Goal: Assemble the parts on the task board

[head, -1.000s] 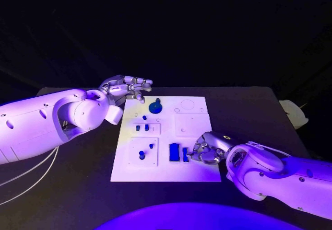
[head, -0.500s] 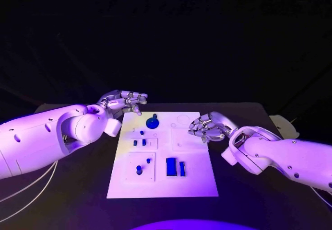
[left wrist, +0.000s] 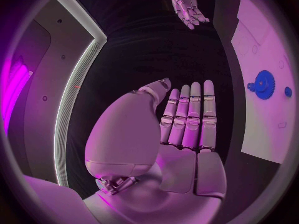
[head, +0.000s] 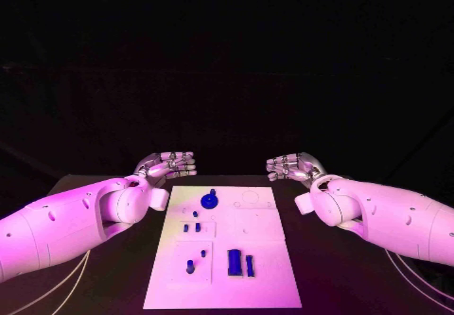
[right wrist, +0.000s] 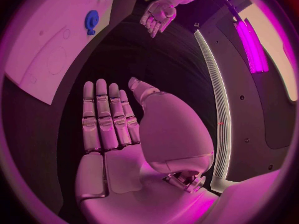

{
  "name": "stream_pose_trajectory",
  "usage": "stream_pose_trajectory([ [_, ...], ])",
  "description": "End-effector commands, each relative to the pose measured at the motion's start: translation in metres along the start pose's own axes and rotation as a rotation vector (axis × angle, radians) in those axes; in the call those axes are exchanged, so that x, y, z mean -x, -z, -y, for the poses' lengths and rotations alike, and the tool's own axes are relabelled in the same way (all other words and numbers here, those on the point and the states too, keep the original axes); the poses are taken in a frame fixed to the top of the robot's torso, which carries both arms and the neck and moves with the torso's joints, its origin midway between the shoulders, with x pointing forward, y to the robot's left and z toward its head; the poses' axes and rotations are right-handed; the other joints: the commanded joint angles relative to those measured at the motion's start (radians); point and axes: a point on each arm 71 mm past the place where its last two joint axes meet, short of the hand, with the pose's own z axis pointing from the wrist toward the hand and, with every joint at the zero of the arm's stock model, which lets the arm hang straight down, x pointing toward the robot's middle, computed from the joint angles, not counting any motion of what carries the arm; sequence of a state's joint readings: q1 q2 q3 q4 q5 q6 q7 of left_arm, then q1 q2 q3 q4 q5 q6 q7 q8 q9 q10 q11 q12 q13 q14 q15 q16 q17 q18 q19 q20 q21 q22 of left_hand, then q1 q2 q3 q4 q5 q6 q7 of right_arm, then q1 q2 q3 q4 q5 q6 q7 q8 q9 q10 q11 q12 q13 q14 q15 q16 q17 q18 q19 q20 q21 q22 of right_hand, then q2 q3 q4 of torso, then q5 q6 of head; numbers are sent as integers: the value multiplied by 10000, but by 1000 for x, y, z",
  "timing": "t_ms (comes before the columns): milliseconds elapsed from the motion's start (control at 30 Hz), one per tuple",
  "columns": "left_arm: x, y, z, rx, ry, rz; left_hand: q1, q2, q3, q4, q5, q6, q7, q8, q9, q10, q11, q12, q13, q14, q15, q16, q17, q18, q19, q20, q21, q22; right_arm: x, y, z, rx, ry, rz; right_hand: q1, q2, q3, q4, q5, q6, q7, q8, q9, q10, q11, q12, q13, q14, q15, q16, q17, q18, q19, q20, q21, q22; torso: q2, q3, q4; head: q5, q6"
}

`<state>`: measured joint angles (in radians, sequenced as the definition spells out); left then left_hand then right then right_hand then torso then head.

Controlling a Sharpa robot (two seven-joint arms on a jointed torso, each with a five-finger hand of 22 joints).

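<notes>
The white task board point(head: 265, 275) lies in the middle of the table. On it are a blue gear point(head: 209, 199) at the far end, several small blue pegs point(head: 196, 214) on its left half, and two upright blue blocks point(head: 233, 261) near the front. My left hand point(head: 170, 165) hovers past the board's far left corner, fingers straight, holding nothing. My right hand point(head: 293, 167) hovers past the far right corner, also flat and empty. The left wrist view shows the left hand point(left wrist: 187, 119), the gear point(left wrist: 264, 77) and the board point(left wrist: 268, 109). The right wrist view shows the right hand point(right wrist: 109, 117) and the gear point(right wrist: 92, 20).
The black table point(head: 321, 295) surrounds the board on all sides. Both white forearms reach in over the table on either side of the board. In each wrist view the other hand shows far off: the right hand point(left wrist: 187, 5) and the left hand point(right wrist: 159, 10).
My right hand has left the blue blocks at the board's front right and moved beyond its far right corner, opening flat. The left hand straightened slightly. The camera tilted upward.
</notes>
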<state>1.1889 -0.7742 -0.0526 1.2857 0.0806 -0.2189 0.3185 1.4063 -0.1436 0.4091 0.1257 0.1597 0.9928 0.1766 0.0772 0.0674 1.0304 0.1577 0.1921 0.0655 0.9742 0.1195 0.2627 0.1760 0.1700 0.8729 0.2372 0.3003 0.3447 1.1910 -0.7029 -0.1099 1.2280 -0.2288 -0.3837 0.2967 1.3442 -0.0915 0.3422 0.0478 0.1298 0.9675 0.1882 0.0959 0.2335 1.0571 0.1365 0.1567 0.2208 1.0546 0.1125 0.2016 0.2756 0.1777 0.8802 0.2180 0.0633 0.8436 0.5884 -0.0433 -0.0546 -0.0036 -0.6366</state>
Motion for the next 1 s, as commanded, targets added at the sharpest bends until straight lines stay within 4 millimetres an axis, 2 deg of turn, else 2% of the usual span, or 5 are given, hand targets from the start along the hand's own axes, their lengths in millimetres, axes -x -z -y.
stream_pose_trajectory([
  [33, 1, -2, 1, -597, 452, 290, -59, 101, -247, -45, -14, -93, -68, -111, -17, 57, 101, -616, -13, -6, 202, -902, -360, 174, 55, 271, -940, -751, 1, -5, -2, 443, -902, -354, -118, 56, -141, -152, -41, 170, 2, -208, -241, 206, 8, -296, -612, 286, 0, -458, -453, 82, 30, 96, -20, -717, -81, 17, 82, 85, 117],
  [100, 0, -3, -2, -603, 492, 345, -74, 131, -405, -68, -11, -147, -125, -132, -26, 32, 181, -887, -30, -103, 310, -1314, -560, 138, 42, 386, -1375, -1101, 2, -7, -2, 476, -874, -362, -127, 190, -249, -260, -27, 309, 1, -321, -439, 408, -17, -495, -1071, 596, -9, -763, -809, 78, 42, 107, -3, -1377, -92, 28, 105, 116, 153],
  [133, 0, -2, -3, -103, 142, 112, -4257, 469, -1460, -417, -479, -3047, -598, -772, -674, -3056, -408, -1108, -655, -2974, -189, -1569, -855, -511, -2576, -491, -1717, -1688, 3, -5, 1, 83, -256, 30, -4109, 915, -1164, -478, -389, -2753, -566, -959, -936, -2958, -406, -742, -1244, -2857, -341, -1028, -1263, -534, -2612, -625, -633, -3256, -42, 8, 41, 57, 77],
  [500, -19, 9, -14, -392, -230, 790, -7750, 1436, -2397, -1257, -882, -5511, -1022, -772, -674, -5636, -786, -1921, -655, -5387, -1195, -2627, -1760, -776, -4770, -1132, -2247, -2368, -20, 17, 0, 437, -1159, 837, -7432, 915, -1980, -478, -1298, -5181, -1034, -959, -1470, -5623, -1365, -1567, -2208, -5533, -1125, -2016, -1858, -809, -4810, -1148, -633, -5217, -430, 420, 530, 37, 357],
  [1000, -63, 43, -30, -1273, -1256, 2316, -10688, 1436, -3193, -1257, -1597, -7567, -1766, -772, -674, -7808, -1577, -1921, -655, -7419, -1195, -2627, -1760, -1700, -6605, -2372, -3003, -3447, -52, 58, -8, 607, -2270, 2203, -10221, 915, -2645, -478, -1298, -7269, -1882, -959, -2335, -7926, -1365, -1567, -2208, -7865, -1125, -2016, -2756, -1777, -6661, -2180, -633, -6713, -442, 433, 546, 36, 366],
])
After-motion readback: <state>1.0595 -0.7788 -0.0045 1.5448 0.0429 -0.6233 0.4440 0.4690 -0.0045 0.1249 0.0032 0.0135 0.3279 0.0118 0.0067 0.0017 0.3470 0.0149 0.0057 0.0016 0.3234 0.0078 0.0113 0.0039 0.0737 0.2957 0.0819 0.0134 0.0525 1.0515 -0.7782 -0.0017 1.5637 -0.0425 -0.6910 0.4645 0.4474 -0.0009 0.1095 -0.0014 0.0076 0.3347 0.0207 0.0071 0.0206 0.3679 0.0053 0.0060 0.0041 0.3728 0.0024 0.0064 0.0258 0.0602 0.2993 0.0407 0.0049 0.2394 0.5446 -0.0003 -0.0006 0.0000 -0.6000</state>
